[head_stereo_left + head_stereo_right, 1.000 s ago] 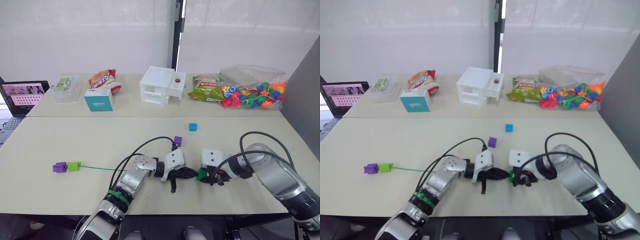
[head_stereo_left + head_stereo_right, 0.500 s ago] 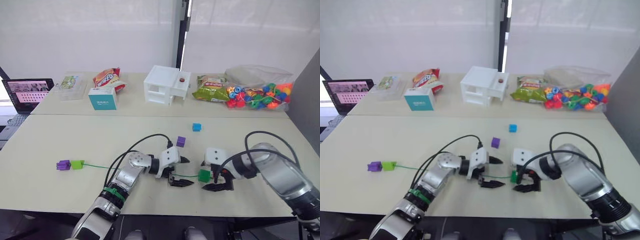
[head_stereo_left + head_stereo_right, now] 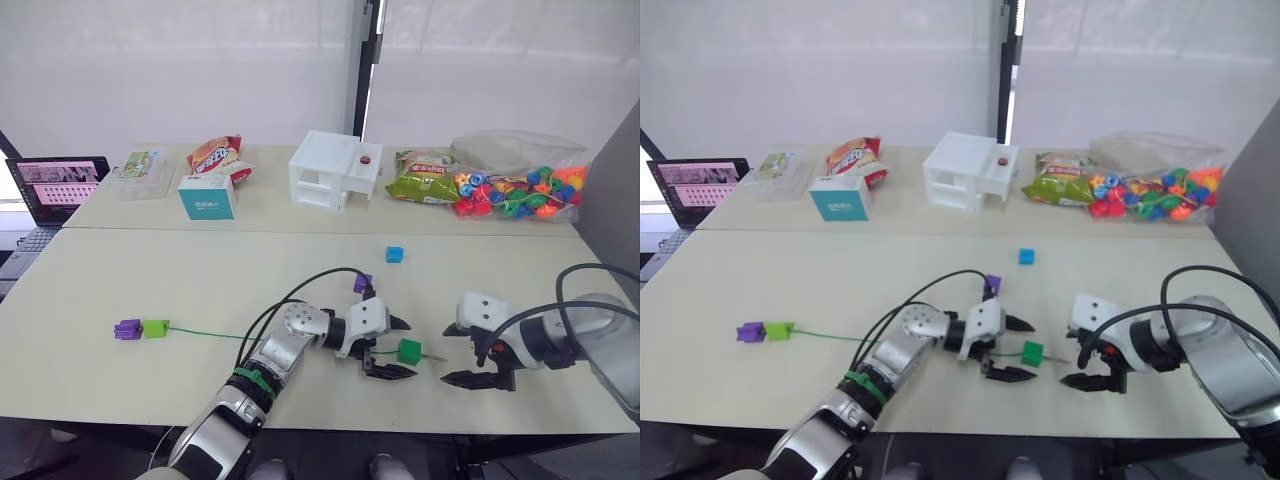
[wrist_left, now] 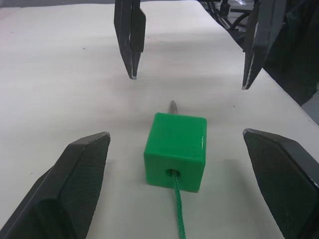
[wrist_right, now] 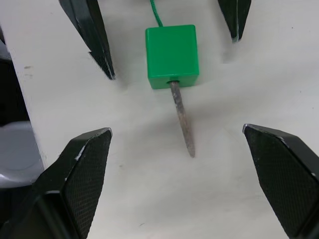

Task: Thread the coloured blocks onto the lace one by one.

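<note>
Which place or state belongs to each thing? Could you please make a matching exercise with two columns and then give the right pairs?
Things:
1. dark green plastic cube
2. small blue plastic cube
3. lime green plastic cube
4. left hand

Places or states:
A. touching a purple cube at the far end of the thin green lace
B. open, around the green lace
C. alone on the table, not threaded
D. threaded, with the stiff grey tip sticking out

Pairs: 1-D, 2-C, 3-A, 4-B

Threaded block (image 3: 408, 350) on bench (image 3: 150, 280), between left end effector (image 3: 392, 347) and right end effector (image 3: 459, 354); lace (image 3: 205, 333) trailing leftward.
</note>
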Robot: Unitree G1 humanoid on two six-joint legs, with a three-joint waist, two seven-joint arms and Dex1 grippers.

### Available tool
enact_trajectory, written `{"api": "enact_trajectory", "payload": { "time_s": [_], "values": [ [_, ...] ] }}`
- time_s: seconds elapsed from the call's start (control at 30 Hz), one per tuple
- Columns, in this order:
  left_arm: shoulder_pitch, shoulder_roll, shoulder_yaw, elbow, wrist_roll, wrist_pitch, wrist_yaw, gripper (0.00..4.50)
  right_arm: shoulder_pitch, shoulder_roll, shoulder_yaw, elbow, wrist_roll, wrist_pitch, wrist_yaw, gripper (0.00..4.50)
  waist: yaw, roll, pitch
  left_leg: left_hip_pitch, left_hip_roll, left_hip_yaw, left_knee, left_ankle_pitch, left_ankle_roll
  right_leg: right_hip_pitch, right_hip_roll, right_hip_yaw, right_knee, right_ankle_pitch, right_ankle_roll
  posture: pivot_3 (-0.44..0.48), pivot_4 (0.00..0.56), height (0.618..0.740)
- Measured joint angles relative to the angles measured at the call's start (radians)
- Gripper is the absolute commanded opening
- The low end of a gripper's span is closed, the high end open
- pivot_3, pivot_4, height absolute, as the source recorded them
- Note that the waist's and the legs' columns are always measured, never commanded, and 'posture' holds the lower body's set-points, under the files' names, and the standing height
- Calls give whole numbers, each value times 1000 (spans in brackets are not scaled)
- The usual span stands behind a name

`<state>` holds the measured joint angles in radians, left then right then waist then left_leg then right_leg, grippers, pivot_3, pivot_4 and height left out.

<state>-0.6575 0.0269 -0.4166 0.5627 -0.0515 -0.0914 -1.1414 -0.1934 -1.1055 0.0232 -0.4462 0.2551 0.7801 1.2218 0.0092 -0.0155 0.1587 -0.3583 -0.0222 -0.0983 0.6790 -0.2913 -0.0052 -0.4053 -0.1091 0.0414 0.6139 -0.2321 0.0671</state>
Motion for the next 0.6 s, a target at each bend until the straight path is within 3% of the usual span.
{"api": "enact_trajectory", "payload": {
  "time_s": [0.03, 0.13, 0.37, 0.6],
  "values": [
    [-3, -5, -1, 10, 5, -5, -1, 4500, 18, -6, -20, -18, 6, 15, -6, 4445, 1, 0, 0, 0, 0, 0, 0, 0, 0, 0, 0, 0, 0, 0, 0, 0, 150, 740],
    [-17, -18, -1, 48, 14, -22, -5, 3714, 71, -7, -83, -62, 33, 38, -39, 4500, 2, 0, 0, 0, 0, 0, 0, 0, 0, 0, 0, 0, 0, 0, 0, 0, 150, 740],
    [-34, -32, -2, 107, 24, -58, -20, 1326, 203, 14, -169, -131, 39, 33, -134, 4500, 2, -1, 0, 0, 0, 0, 0, 0, 0, 0, 0, 0, 0, 0, 0, 0, 150, 740],
    [-51, -29, -1, 127, 46, -90, -28, 1192, 137, 60, -3, -84, -37, -29, -228, 4500, -3, -1, 1, 1, 0, 1, 1, 0, 0, 1, 0, 0, 0, 0, 0, 0, 150, 740]
  ]
}}
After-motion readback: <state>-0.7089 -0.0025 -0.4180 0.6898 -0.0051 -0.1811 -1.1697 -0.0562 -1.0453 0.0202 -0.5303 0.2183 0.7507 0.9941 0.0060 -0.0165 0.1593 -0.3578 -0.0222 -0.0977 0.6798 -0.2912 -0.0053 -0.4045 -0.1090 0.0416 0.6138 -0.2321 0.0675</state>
